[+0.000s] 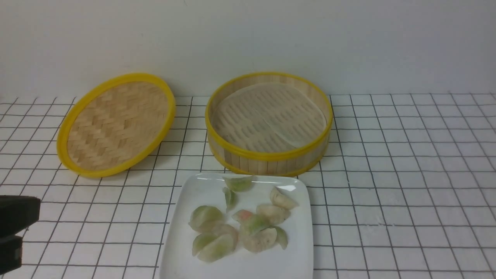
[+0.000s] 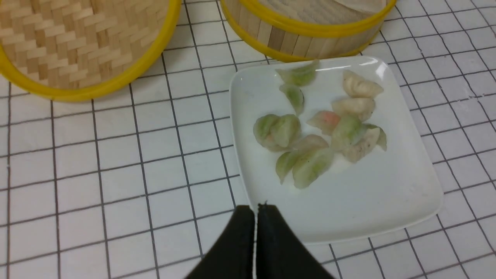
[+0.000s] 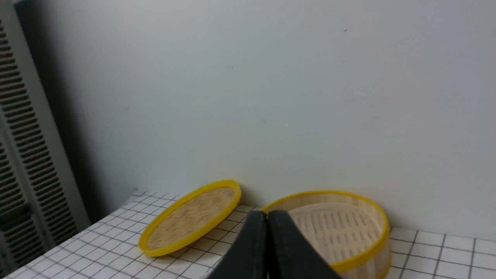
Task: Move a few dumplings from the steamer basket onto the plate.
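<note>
Several dumplings [image 1: 252, 226] lie on the plate [image 1: 240, 267]; steamer basket [image 1: 267, 159] stands just behind.

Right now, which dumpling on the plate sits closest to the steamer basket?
The pale green dumpling on the far rim of the plate, right by the basket; every other one lies farther in.

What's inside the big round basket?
Only a pale holey liner shows inside the steamer basket. Its near wall hides a strip of floor. All visible dumplings sit on the plate.
</note>
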`<action>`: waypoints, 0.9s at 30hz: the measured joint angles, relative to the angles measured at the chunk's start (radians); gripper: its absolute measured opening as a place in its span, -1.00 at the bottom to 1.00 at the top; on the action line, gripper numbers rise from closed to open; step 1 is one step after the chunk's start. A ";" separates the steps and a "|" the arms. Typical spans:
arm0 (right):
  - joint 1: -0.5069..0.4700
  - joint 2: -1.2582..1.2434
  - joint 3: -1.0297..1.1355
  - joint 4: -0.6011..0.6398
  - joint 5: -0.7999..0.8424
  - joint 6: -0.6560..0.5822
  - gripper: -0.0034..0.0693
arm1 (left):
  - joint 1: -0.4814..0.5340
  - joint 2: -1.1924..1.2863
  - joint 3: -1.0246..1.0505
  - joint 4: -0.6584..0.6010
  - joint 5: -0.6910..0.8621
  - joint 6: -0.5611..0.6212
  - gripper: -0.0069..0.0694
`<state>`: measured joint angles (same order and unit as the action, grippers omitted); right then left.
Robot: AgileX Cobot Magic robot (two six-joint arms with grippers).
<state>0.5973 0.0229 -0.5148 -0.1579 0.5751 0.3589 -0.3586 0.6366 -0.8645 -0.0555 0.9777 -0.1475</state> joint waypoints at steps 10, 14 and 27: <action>0.000 -0.041 0.075 -0.191 -0.005 0.191 -0.94 | 0.001 -0.331 0.205 -0.012 -0.276 -0.009 -0.83; 0.000 -0.041 0.075 -0.197 -0.005 0.192 -0.94 | 0.001 -0.454 0.294 -0.017 -0.307 -0.008 -0.83; 0.000 -0.041 0.075 -0.201 -0.005 0.192 -0.94 | 0.001 -0.547 0.394 -0.017 -0.275 -0.008 -0.83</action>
<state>0.5973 -0.0179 -0.4402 -0.3585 0.5701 0.5505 -0.3576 0.0899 -0.4701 -0.0723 0.7031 -0.1558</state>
